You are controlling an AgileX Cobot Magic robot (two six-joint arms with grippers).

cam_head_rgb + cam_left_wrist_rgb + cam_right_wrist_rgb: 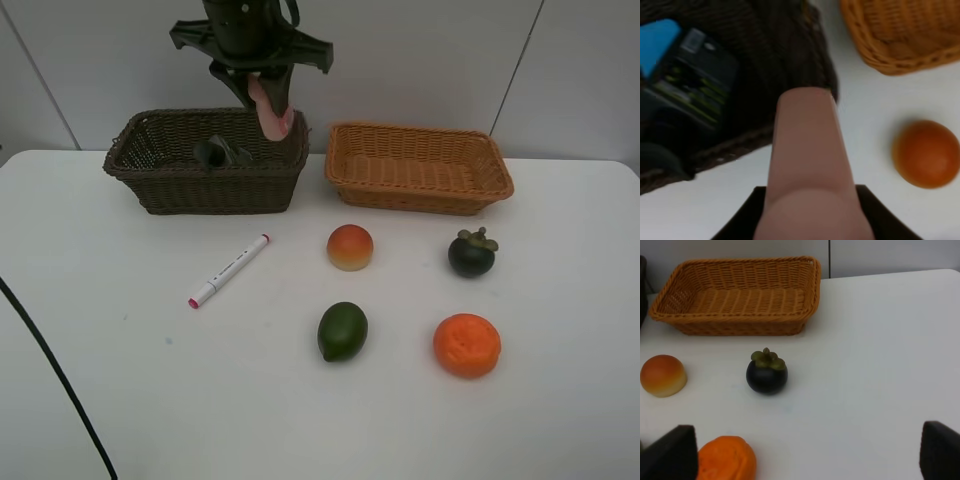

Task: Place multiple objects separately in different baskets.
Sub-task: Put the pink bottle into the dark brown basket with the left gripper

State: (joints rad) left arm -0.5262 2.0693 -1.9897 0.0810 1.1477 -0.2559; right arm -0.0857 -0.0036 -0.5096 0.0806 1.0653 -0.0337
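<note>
A white tabletop (pixel 120 400) stood before a grey wall (pixel 450 60). At the frame's upper left, the left gripper (pixel 262 88) pinched the pink bottle (pixel 270 115) above the dark brown basket (pixel 200 190), near its right end. Release looked safest once lowered inside the rim.
</note>
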